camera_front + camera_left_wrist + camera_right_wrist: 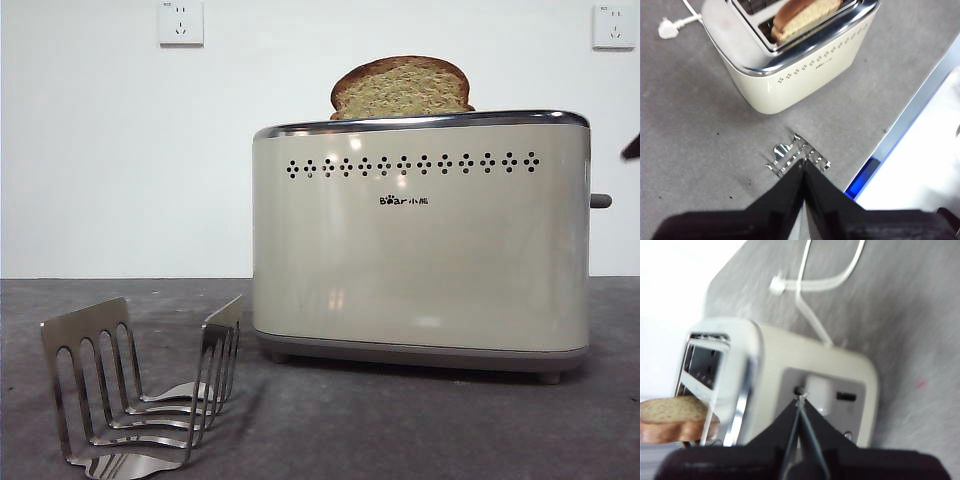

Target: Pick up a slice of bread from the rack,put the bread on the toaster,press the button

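Observation:
The slice of bread (401, 88) stands upright in the top slot of the cream toaster (420, 250), its rounded top sticking out; it also shows in the left wrist view (805, 15) and the right wrist view (672, 412). The steel rack (140, 395) sits empty at the front left. My left gripper (804, 162) hangs shut high over the rack (799, 159). My right gripper (801, 399) is shut, its tip close above the button (817, 390) on the toaster's narrow end (825, 395). In the front view the button (600, 200) juts out on the right, below a black gripper tip (631, 148).
A white power cord (810, 315) and plug (667, 28) lie on the grey table behind the toaster. Two white wall sockets (181, 22) sit on the back wall. A blue object (862, 180) marks the table's edge beside the rack.

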Motion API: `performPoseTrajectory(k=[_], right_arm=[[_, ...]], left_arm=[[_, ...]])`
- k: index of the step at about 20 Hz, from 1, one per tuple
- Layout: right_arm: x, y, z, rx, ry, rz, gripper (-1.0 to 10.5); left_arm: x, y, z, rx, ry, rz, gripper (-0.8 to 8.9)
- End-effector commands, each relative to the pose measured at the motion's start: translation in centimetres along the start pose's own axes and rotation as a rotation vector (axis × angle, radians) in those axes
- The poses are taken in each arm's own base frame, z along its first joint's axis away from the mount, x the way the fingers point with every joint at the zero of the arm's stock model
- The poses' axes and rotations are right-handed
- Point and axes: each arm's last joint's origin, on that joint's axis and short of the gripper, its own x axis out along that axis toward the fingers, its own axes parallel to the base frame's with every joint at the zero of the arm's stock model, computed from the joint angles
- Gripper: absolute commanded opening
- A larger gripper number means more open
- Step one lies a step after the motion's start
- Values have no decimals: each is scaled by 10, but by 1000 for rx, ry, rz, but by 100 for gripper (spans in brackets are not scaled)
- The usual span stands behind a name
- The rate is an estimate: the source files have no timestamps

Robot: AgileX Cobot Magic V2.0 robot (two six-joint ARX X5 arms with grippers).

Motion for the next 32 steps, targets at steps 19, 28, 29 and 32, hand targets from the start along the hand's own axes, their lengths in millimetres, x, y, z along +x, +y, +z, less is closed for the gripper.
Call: performPoseTrajectory(k=[19, 28, 29, 32], right_arm=[[45, -31, -1, 82, 133, 7, -8], [53, -45, -5, 156, 174, -44, -8], [55, -48, -7, 161, 187, -47, -8], [60, -56, -9, 189, 207, -89, -8]], left_arm=[[-19, 0, -11, -38, -63, -1, -6], [-19, 0, -11, -38, -63, -1, -6], [-19, 0, -11, -38, -63, -1, -6], [-19, 0, -11, -38, -63, -1, -6]])
